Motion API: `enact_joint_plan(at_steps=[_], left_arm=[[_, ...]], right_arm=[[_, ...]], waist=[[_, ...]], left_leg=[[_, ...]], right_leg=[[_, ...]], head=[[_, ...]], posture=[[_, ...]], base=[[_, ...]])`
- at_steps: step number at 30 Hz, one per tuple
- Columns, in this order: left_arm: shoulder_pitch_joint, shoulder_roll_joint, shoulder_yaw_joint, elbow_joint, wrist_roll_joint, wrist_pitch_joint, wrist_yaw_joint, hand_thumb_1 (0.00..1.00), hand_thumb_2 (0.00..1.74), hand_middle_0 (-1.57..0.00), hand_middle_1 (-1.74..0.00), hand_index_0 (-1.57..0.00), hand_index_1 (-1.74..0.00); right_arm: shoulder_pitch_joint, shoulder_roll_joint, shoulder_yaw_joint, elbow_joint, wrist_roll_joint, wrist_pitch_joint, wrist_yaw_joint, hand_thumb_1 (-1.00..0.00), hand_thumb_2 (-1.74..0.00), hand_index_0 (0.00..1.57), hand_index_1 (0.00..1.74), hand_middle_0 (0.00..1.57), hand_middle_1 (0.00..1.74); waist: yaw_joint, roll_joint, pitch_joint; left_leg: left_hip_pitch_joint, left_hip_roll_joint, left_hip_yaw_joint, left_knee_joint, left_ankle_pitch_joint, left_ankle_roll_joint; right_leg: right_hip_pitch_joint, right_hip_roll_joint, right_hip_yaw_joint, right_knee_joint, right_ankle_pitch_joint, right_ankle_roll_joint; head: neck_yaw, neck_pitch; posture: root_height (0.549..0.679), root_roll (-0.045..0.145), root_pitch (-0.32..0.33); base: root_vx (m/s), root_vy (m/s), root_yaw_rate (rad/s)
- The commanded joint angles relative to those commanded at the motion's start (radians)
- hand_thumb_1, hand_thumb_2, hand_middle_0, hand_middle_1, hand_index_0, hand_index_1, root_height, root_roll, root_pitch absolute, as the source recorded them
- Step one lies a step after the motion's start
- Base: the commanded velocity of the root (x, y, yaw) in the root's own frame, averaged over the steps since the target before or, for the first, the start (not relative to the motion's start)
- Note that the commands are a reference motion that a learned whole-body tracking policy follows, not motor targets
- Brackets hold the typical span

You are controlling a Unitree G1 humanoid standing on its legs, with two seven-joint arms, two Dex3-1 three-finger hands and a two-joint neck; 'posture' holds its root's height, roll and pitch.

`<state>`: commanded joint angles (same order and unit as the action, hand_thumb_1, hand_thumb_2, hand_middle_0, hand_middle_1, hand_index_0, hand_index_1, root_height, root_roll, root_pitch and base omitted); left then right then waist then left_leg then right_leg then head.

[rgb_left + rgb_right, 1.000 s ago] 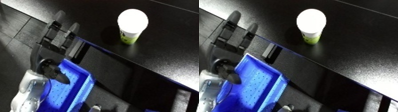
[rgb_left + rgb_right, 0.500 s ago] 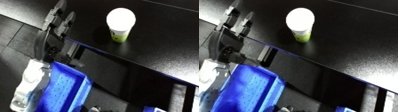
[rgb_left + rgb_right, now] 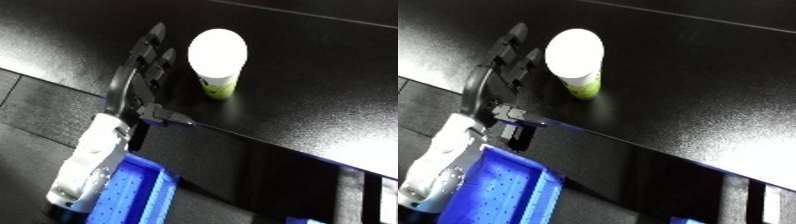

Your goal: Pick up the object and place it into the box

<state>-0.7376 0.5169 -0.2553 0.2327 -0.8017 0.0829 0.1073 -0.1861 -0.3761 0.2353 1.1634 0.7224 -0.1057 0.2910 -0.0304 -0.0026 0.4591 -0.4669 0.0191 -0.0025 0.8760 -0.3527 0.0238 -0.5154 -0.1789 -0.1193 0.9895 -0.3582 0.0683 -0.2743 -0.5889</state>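
Note:
A cup with a white lid and a green base (image 3: 217,61) stands upright on the black table (image 3: 311,90). My left hand (image 3: 142,75) reaches over the table just left of the cup, its fingers straight and spread, the thumb pointing right below them. A small gap separates the fingers from the cup. The blue bin (image 3: 500,187) lies below the table's front edge at the lower left, partly under my left forearm (image 3: 84,165). No right hand shows in either view.
The table's front edge (image 3: 258,142) runs diagonally from the left down to the lower right. Dark floor (image 3: 35,100) lies to the left of the table.
My left hand has stretched farther up over the table and now stands beside the cup. The camera has shifted, so the bin sits lower in the picture.

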Motion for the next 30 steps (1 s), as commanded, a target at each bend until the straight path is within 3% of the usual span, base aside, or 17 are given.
enact_joint_plan(at_steps=[10, 18, 30], left_arm=[[-0.118, -0.022, -0.060, 0.187, 0.004, -0.016, 0.010, 0.00, 0.00, 0.00, 0.00, 0.00, 0.00], [-0.207, -0.035, -0.115, 0.256, 0.037, -0.035, -0.003, 0.40, 0.70, -0.63, -0.70, -0.63, -0.70], [-0.275, -0.039, -0.157, 0.285, 0.098, -0.042, -0.011, 1.00, 1.74, -1.57, -1.74, -1.57, -1.74]], right_arm=[[-0.041, -0.001, 0.015, -0.010, 0.004, 0.010, -0.006, 0.00, 0.00, 0.00, 0.00, 0.00, 0.00], [-0.067, 0.003, 0.023, -0.004, 0.018, 0.015, -0.008, 0.00, 0.00, 0.00, 0.00, 0.00, 0.00], [-0.077, 0.013, 0.035, 0.003, 0.025, 0.008, -0.014, 0.00, 0.00, 0.00, 0.00, 0.00, 0.00]], waist=[[-0.034, -0.011, 0.012], [-0.048, -0.016, 0.024], [-0.059, -0.017, 0.022]], left_leg=[[-0.022, 0.012, 0.017, 0.022, -0.015, 0.0059], [-0.027, 0.017, 0.026, 0.025, -0.022, 0.0097], [-0.023, 0.023, 0.029, 0.031, -0.029, 0.0087]], right_leg=[[-0.033, 0.0087, 0.016, 0.003, 0.008, 0.0049], [-0.046, 0.0136, 0.020, 0.003, 0.011, 0.0078], [-0.042, 0.0146, 0.020, 0.001, 0.010, 0.0088]], head=[[-0.033, 0.015], [-0.047, 0.030], [-0.061, 0.030]], posture=[[0.605, 0.024, -0.049], [0.605, 0.022, -0.043], [0.604, 0.024, -0.046]], base=[[0.004, 0.009, -0.085], [-0.017, -0.003, -0.049], [-0.011, -0.010, -0.022]])
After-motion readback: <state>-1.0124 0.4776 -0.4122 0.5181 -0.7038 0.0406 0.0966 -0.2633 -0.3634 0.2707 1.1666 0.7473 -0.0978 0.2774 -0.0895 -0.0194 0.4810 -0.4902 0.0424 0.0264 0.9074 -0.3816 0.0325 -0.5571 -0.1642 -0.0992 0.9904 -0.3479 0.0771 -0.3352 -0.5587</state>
